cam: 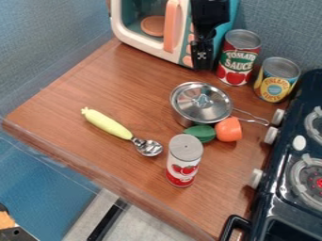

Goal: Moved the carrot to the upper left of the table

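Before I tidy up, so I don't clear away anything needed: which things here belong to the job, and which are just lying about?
For the job:
orange-and-green piece, probably the carrot
table
end effector

Just lying about:
yellow-handled utensil
lidded pot
front can
red can behind
yellow can
microwave
stove

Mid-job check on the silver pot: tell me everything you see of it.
The pot looks like shiny metal and stands upright on the wooden table, its round lid on, with a small knob at the centre. A thin wire-like handle runs out to the picture's right, its end near the stove's white knobs. An orange piece and a green piece sit by its near side; whether they touch it, I cannot tell.
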Robot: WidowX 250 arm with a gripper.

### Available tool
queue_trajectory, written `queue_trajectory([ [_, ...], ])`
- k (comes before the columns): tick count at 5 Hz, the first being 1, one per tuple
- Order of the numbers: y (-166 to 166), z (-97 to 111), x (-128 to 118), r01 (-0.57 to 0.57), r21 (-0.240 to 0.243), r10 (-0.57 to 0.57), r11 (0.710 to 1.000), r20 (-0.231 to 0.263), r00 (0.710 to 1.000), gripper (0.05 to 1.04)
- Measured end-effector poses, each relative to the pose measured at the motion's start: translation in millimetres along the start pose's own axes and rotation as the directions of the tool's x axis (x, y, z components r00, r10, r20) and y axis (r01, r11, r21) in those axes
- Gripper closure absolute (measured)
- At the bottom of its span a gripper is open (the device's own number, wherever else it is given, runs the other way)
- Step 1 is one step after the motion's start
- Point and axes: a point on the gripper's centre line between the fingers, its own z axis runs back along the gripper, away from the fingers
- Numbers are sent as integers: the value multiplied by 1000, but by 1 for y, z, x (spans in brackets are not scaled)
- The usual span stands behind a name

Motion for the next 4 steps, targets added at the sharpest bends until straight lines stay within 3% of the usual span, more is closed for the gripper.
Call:
queue_trajectory([
  [2,-19,-24,-14,-62,-58,61,996,-33,998,84],
  [4,-52,-28,-24,-252,5,253,968,-26,967,84],
])
